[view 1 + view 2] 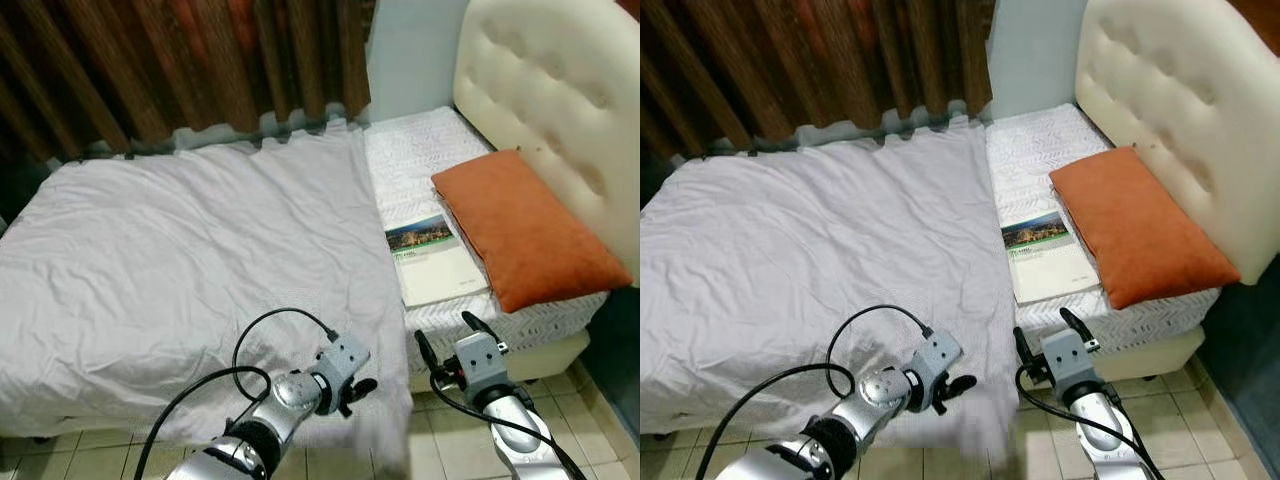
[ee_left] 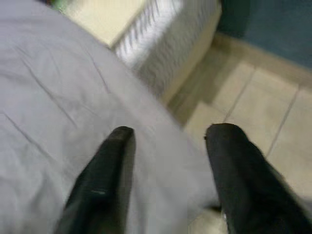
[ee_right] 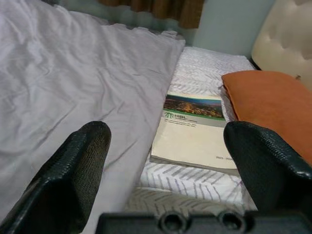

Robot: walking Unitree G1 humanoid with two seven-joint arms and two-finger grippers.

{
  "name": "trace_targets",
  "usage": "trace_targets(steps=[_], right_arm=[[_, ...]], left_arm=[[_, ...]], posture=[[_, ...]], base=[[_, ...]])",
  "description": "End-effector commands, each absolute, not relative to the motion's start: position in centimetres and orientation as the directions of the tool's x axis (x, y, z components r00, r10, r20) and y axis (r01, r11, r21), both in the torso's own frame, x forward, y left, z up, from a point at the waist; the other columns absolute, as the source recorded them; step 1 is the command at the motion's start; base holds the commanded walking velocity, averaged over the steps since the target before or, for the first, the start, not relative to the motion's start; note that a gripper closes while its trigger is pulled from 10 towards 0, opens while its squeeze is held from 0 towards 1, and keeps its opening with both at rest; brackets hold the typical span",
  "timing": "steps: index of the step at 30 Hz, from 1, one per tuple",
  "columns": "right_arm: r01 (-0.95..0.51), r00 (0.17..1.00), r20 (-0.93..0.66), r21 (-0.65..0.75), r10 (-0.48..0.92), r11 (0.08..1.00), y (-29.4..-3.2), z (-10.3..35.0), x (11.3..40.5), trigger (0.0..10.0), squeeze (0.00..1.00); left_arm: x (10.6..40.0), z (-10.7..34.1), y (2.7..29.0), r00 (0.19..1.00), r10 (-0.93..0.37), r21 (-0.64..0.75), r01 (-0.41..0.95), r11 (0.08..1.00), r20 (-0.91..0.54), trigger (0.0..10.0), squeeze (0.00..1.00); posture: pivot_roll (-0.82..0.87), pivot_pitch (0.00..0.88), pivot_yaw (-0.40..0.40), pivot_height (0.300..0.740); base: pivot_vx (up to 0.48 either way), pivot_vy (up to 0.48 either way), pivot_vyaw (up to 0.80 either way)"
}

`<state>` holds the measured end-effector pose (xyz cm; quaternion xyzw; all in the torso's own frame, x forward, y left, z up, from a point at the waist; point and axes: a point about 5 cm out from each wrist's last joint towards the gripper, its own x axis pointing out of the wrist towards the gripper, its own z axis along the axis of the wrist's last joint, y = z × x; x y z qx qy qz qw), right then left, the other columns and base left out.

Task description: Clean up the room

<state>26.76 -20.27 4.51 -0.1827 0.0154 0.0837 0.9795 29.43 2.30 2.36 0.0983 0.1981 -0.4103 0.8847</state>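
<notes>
Hovering low at the near edge of the bed, the left hand (image 1: pixel 352 392) points its two black fingers (image 2: pixel 105 180) over the hanging corner of the grey sheet (image 1: pixel 190 250). The fingers are spread apart, and in the left wrist view the cloth passes under and between them, but nothing is pinched. Beyond this hand the wrist view shows the side of the white mattress (image 2: pixel 161 53) and the beige floor tiles (image 2: pixel 243 107).

The right hand (image 1: pixel 446 337) is held just in front of the bed's near corner, a little to the right of the left hand and apart from it. Its fingers (image 3: pixel 73 175) are also spread wide and hold nothing. They aim toward the book (image 3: pixel 192 131), which lies flat on the bare white mattress, between the edge of the grey sheet and the orange pillow (image 1: pixel 525 225). The book has a photo band on the top part of its cover and a pale lower part; its far right edge is just beside the pillow, perhaps touching it.

The grey sheet covers the larger left part of the bed and is wrinkled, with its far edge uneven along the brown curtain (image 1: pixel 180 60). The pillow rests near the cream tufted headboard (image 1: pixel 560 90), which stands at the right side. Black cables (image 1: pixel 250 350) loop from both silver arms above the tiled floor.
</notes>
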Motion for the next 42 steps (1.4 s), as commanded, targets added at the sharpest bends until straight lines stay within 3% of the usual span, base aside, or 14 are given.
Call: trace_targets(steps=[1,4,5,6,7,10,11,13,18,19,20,21,32,42], right_arm=[[-0.163,0.987,-0.041,-0.328,0.158,0.930,-20.0,4.9,27.0,10.0,0.00],[-0.143,0.989,-0.011,-0.297,0.147,0.944,-20.0,5.3,26.9,10.0,0.00],[-0.143,0.989,-0.011,-0.297,0.147,0.944,-20.0,5.3,26.9,10.0,0.00],[-0.109,0.993,0.014,-0.250,0.116,0.962,-20.2,5.8,26.7,10.0,0.00],[-0.109,0.993,0.014,-0.250,0.116,0.962,-20.2,5.8,26.7,10.0,0.00],[-0.045,0.998,0.026,-0.161,0.050,0.986,-20.8,6.0,25.9,10.0,0.00],[-0.045,0.998,0.026,-0.161,0.050,0.986,-20.8,6.0,25.9,10.0,0.00],[0.013,1.000,-0.002,-0.114,-0.013,0.993,-21.7,5.5,24.5,10.0,0.00],[0.045,0.998,-0.036,-0.087,-0.048,0.995,-22.6,4.8,22.9,10.0,0.00],[0.084,0.995,-0.045,-0.057,-0.086,0.995,-23.2,4.8,22.6,10.0,0.00],[0.084,0.995,-0.045,-0.057,-0.086,0.995,-23.2,4.8,22.6,10.0,0.00],[0.118,0.991,-0.064,-0.027,-0.119,0.993,-23.9,4.8,22.6,10.0,0.00],[0.056,0.994,-0.092,-0.034,-0.059,0.998,-22.6,5.0,24.4,10.0,0.00],[-0.017,0.993,-0.118,-0.062,0.010,0.998,-21.5,4.6,24.6,10.0,0.00]], left_arm=[[28.5,5.7,-4.8,0.528,-0.807,-0.086,0.820,0.565,-0.265,10.0,1.00],[30.3,5.5,-1.0,0.654,-0.721,-0.090,0.723,0.685,-0.228,10.0,1.00],[30.3,5.5,-1.0,0.654,-0.721,-0.090,0.723,0.685,-0.228,10.0,1.00],[31.0,4.7,2.9,0.730,-0.648,-0.080,0.648,0.757,-0.219,10.0,1.00],[31.0,4.7,2.9,0.730,-0.648,-0.080,0.648,0.757,-0.219,10.0,1.00],[30.8,3.5,8.3,0.817,-0.538,-0.071,0.536,0.841,-0.207,10.0,1.00],[30.8,3.5,8.3,0.817,-0.538,-0.071,0.536,0.841,-0.207,10.0,1.00],[29.9,3.2,12.2,0.893,-0.414,-0.096,0.404,0.910,-0.177,10.0,1.00],[28.1,3.9,14.8,0.962,-0.250,-0.182,0.228,0.957,-0.110,10.0,1.00],[27.7,4.0,15.2,0.974,-0.194,-0.207,0.167,0.964,-0.119,10.0,0.17],[27.7,4.0,15.2,0.974,-0.194,-0.207,0.167,0.964,-0.119,10.0,0.17],[27.9,4.3,15.1,0.982,-0.158,-0.230,0.131,0.964,-0.102,10.0,0.00],[27.8,5.7,15.0,0.972,-0.219,-0.011,0.219,0.976,-0.079,10.0,0.00],[27.2,5.2,14.8,0.967,-0.236,0.041,0.241,0.970,-0.100,10.0,0.00]], posture=[[-0.32,0.062,0.159,0.740],[-0.29,0.042,0.161,0.740],[-0.29,0.042,0.161,0.740],[-0.26,0.025,0.156,0.740],[-0.26,0.025,0.156,0.740],[-0.22,0.002,0.144,0.740],[-0.22,0.002,0.144,0.740],[-0.18,0.000,0.126,0.740],[-0.18,0.000,0.074,0.740],[-0.15,0.000,0.049,0.740],[-0.15,0.000,0.049,0.740],[-0.14,0.000,0.038,0.740],[-0.11,0.000,0.053,0.740],[-0.08,0.000,0.043,0.740]], base=[[0.000,0.000,0.00],[0.000,0.000,0.00],[0.000,0.000,0.00],[0.000,0.000,0.00],[0.000,0.000,0.00],[0.000,0.000,0.00],[0.000,0.000,0.00],[0.000,0.000,0.00],[0.000,0.000,0.00],[0.000,0.000,0.00],[0.000,0.000,0.00],[0.000,0.000,0.00],[0.000,0.000,-0.63],[0.000,0.000,-0.71]])
